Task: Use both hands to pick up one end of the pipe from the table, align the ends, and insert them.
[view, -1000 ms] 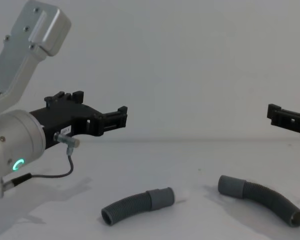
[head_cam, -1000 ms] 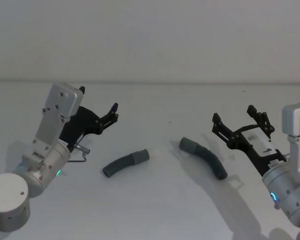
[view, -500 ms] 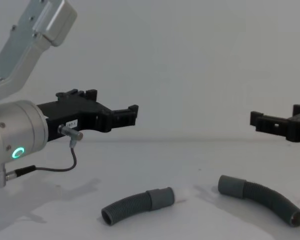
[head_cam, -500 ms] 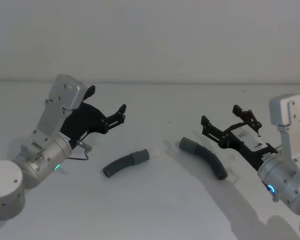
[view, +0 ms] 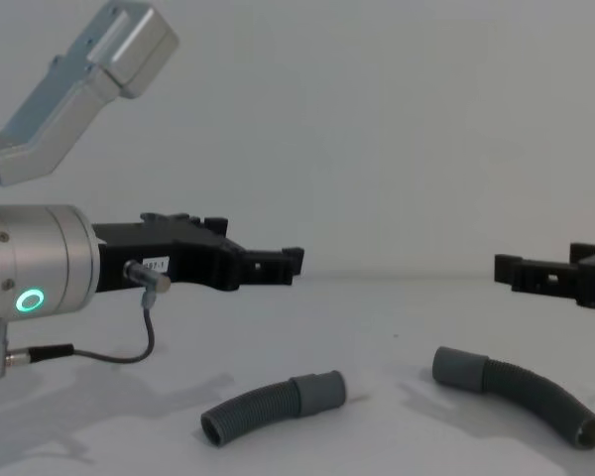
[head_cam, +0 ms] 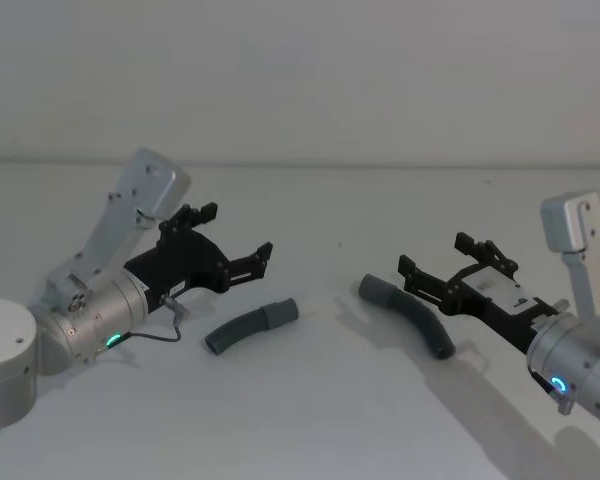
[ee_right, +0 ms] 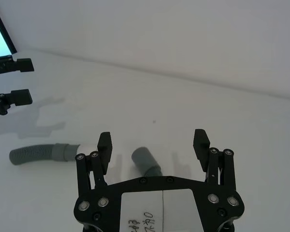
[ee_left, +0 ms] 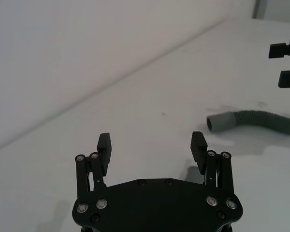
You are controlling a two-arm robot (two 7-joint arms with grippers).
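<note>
Currently the shorter piece (head_cam: 242,329) and the longer piece (head_cam: 416,318) lie on the table (head_cam: 310,410), well apart, their grey cuffs (head_cam: 283,311) turned toward each other. The left gripper (head_cam: 236,232) and right gripper (head_cam: 434,253) hover near them, fingers spread wide, holding nothing. In the right wrist view, that gripper's body hides most of the longer piece.

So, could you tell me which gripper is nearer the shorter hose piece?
Left. The left gripper hovers open above the shorter hose piece; the right gripper hovers open over the longer piece, farther off.
</note>
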